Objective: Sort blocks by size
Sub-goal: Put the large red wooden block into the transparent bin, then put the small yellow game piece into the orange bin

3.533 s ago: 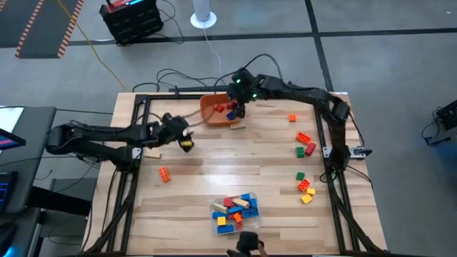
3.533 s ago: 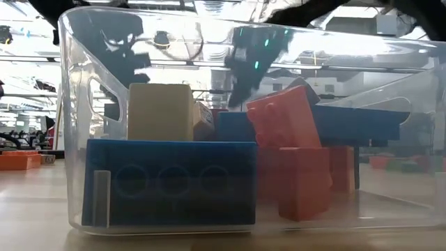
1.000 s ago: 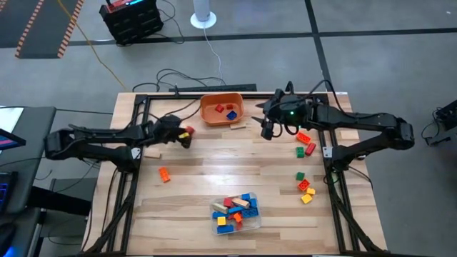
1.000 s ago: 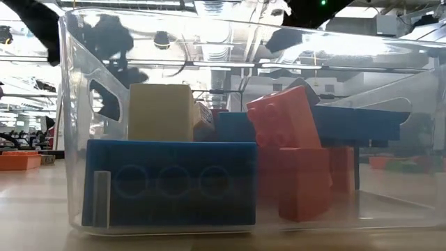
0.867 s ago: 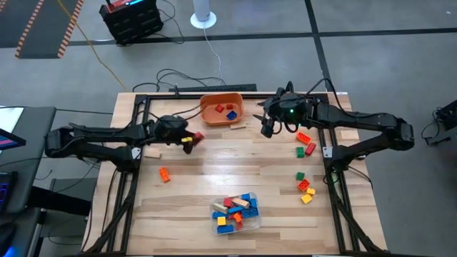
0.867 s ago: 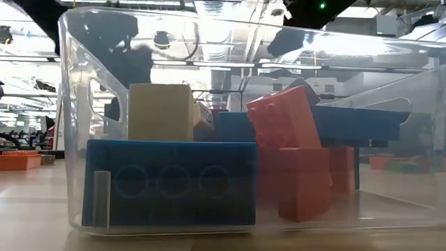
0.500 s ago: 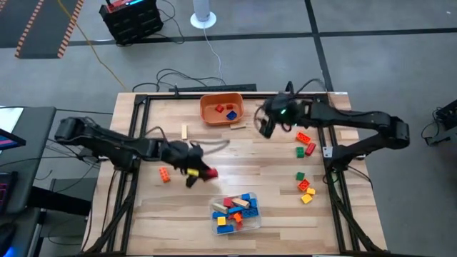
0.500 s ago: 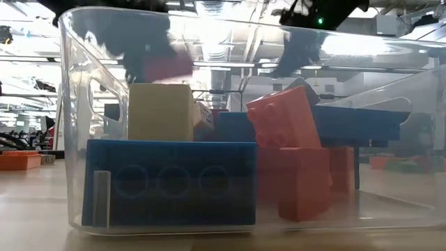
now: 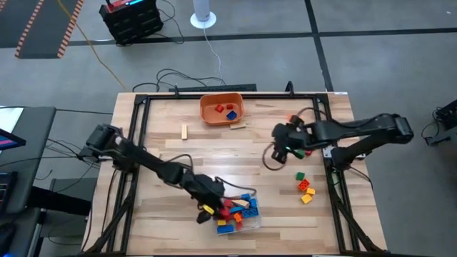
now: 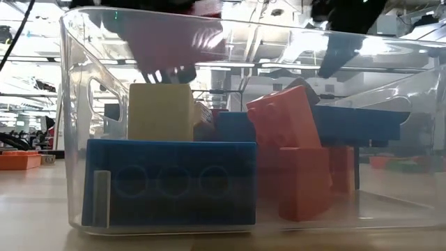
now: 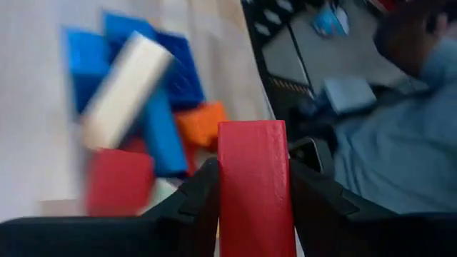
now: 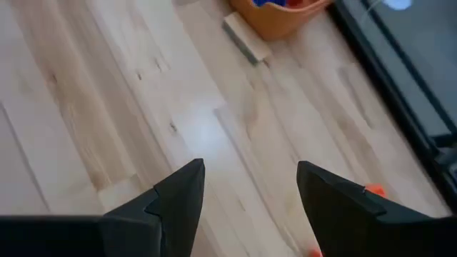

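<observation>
A long red block (image 11: 253,187) is clamped between the 2 fingers of the left gripper (image 9: 208,202) and is carried just over the near-left edge of the clear tub (image 9: 251,218), which sits at the near middle of the table (image 9: 214,164). In the left wrist view the tub's blue, tan, red and orange blocks (image 11: 136,107) are seen directly beyond the held piece, so the step in hand is judged to be the delivery of a long block to the tub. Next, the gripper is to be brought fully over the tub's opening and the fingers spread so that the block drops inside, not on the rim.

Farther out, the right gripper (image 9: 284,150) is held wide and empty above bare wood on the right side of the table, just left of the loose blocks (image 9: 305,191) scattered along the right edge. A descent onto 1 of these pieces is the likely call for that arm.

At the far middle, an orange bowl (image 9: 222,109) is seen with 3 small blocks inside, 2 red and 1 blue. A tan piece (image 9: 183,132) lies alone on the far left of the table.
</observation>
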`<move>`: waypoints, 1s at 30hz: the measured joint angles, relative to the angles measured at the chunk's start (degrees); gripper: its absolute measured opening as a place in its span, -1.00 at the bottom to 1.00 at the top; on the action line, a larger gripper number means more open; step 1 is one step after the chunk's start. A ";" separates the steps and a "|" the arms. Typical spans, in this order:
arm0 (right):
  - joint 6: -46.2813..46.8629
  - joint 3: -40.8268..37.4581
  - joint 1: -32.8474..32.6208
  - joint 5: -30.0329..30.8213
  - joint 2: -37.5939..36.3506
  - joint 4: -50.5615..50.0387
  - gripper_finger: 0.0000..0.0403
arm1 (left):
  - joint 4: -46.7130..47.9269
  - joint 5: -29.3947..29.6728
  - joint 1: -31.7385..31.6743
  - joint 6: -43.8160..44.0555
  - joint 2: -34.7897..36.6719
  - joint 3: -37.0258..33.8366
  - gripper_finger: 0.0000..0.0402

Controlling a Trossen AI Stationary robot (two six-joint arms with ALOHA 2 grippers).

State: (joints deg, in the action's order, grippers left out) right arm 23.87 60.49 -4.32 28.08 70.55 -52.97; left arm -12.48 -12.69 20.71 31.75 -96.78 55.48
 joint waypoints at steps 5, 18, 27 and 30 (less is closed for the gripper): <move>7.57 0.00 -6.28 3.61 -6.19 -4.64 0.27 | 9.19 -5.22 -0.22 -4.27 -2.80 4.97 -0.07; 24.04 -2.83 -19.10 -11.92 1.95 -14.75 0.27 | 24.53 12.25 -4.44 -27.89 3.66 8.05 0.16; 30.61 -4.17 -25.50 -28.14 12.45 -17.13 0.27 | 26.05 15.22 -7.19 -35.98 4.94 7.94 0.11; 33.91 -4.84 -27.91 -28.18 13.11 -17.08 0.27 | 22.53 14.97 -7.66 -36.68 5.03 5.32 0.10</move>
State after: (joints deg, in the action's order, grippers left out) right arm 57.78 55.65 -32.23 -0.10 83.65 -70.05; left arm 10.04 2.28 13.05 -4.92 -91.74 60.80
